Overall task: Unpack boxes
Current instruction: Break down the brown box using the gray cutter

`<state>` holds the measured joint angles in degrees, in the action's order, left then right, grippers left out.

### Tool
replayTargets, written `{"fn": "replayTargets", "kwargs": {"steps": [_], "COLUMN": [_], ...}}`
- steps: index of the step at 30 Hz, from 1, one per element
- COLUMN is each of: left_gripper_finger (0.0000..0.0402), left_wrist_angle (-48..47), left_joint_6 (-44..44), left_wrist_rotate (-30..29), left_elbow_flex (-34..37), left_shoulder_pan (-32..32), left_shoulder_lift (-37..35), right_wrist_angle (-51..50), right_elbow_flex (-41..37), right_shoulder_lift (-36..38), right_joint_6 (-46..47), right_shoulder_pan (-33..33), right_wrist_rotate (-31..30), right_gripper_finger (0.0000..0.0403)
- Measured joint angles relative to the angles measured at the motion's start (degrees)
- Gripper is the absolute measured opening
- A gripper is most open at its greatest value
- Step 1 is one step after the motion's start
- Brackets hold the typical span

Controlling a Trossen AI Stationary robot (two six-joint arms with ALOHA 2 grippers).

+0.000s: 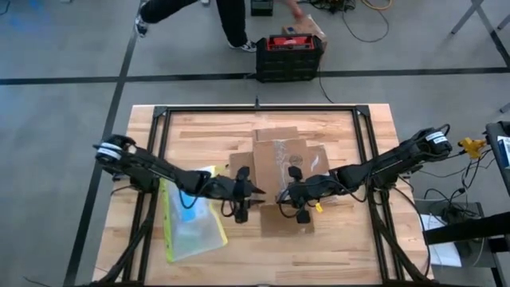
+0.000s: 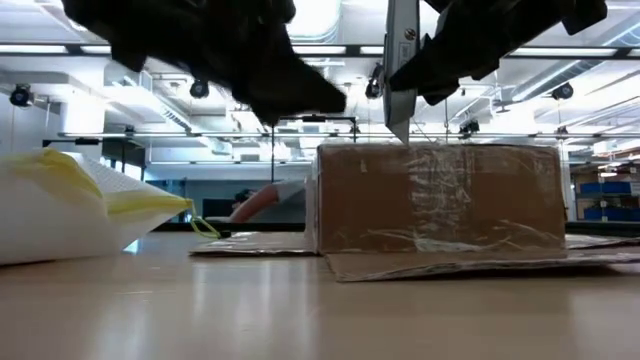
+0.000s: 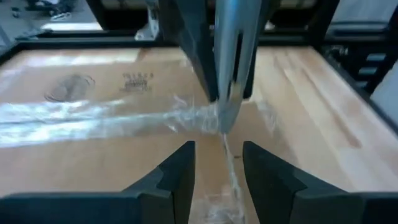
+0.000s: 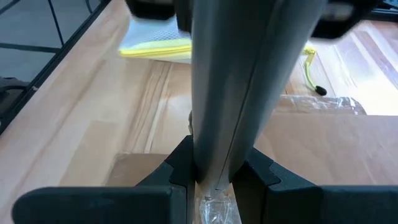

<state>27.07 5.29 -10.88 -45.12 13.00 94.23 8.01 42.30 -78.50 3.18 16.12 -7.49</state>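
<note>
Gripping a metal blade [image 4: 227, 93], the right gripper [image 1: 288, 194] meets the taped carton [image 1: 283, 163]; the left gripper [image 1: 253, 197] hovers half-open, empty.

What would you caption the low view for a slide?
Right gripper poises a metal blade over the taped cardboard carton; pouch beside.

No text, brand or number can be read anywhere. The brown cardboard carton [image 3: 93, 118] carries two dark printed marks on its top face, a round stamp-like one and a small block of lettering beside it, both near the strip of clear tape [image 3: 124, 118], but they are too blurred to make out.
</note>
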Motion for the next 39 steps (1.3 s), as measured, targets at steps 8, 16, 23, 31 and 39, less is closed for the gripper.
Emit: {"fn": "replayTargets", "kwargs": {"steps": [8, 16, 23, 31, 39], "left_gripper_finger": [0.0119, 0.0119, 0.0119, 0.0119, 0.0119], "left_wrist_angle": [1.89, 1.96, 1.75, 1.84, 1.66], "left_joint_6": [0.21, 2.14, 2.43, 3.16, 3.18], "left_wrist_rotate": [-0.07, -0.08, -0.10, -0.12, -0.10], "left_elbow_flex": [-0.64, -0.67, -0.46, -0.37, -0.33], "left_shoulder_pan": [-1.15, -1.16, -1.21, -1.21, -1.21], "left_shoulder_lift": [5.91, 8.16, 8.11, 8.18, 8.20], "right_wrist_angle": [0.79, -0.09, 0.19, 2.08, 2.48], "right_elbow_flex": [0.31, -0.29, -1.27, -1.49, -1.49], "right_shoulder_lift": [0.22, 1.81, 0.98, 0.31, -0.02], "right_joint_6": [-0.83, 0.27, 0.02, -1.22, -2.30], "right_shoulder_pan": [0.15, 1.21, 1.77, 1.36, 1.22], "right_wrist_rotate": [0.04, 1.41, 0.12, 0.32, 0.13], "right_gripper_finger": [0.0055, 0.0055, 0.0055, 0.0055, 0.0055]}}
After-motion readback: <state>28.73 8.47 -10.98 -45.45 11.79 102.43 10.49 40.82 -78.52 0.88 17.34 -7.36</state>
